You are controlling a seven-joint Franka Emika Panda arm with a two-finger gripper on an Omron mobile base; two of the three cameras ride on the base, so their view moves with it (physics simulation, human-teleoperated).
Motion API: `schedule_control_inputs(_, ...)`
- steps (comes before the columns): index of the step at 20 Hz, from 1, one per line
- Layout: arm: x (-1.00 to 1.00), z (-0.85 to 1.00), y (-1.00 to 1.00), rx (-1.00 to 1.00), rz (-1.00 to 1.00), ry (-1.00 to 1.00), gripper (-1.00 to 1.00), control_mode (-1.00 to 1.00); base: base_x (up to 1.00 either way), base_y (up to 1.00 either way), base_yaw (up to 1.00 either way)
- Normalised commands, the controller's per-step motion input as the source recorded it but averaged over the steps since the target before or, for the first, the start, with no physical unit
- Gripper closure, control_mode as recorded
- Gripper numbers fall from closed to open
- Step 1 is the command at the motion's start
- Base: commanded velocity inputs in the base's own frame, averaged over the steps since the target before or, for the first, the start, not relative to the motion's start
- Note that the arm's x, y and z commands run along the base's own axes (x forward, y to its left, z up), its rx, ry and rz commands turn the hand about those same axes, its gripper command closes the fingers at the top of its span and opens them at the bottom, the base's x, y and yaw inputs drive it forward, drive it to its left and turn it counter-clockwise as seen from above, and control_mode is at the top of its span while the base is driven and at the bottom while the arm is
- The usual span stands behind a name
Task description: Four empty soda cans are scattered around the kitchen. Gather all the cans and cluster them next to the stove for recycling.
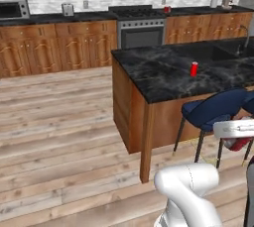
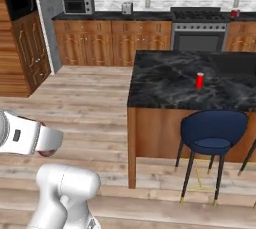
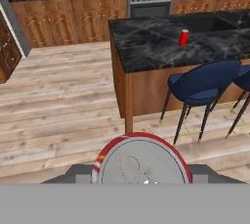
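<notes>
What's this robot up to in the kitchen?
It is collecting red soda cans. The gripper holds one can top up, seen close in the hand view, while the base stands on the wood floor short of the island. A second can stands upright on the island's black marble counter, behind a blue stool. A third can sits on the far counter just beside the stove.

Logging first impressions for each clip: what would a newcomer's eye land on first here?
Probably the soda can held in the gripper, its silvery top and red rim close up at the bottom of the hand view. Next, a bright red can standing alone on the black marble island, above a blue stool. Far back, another can sits on the counter just right of the stove.
</notes>
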Motion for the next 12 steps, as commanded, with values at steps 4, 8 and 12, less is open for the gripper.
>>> schedule_control_inputs(4, 0.0, 0.0, 0.0, 0.0, 0.0, 0.0, 1.0, 1.0, 0.07, 0.85, 0.12)
schedule_control_inputs(8, 0.0, 0.0, 0.0, 0.0, 0.0, 0.0, 1.0, 1.0, 0.34, 0.45, 0.16)
schedule_control_inputs(12, 0.0, 0.0, 0.0, 0.0, 0.0, 0.0, 1.0, 1.0, 0.67, 0.09, 0.14)
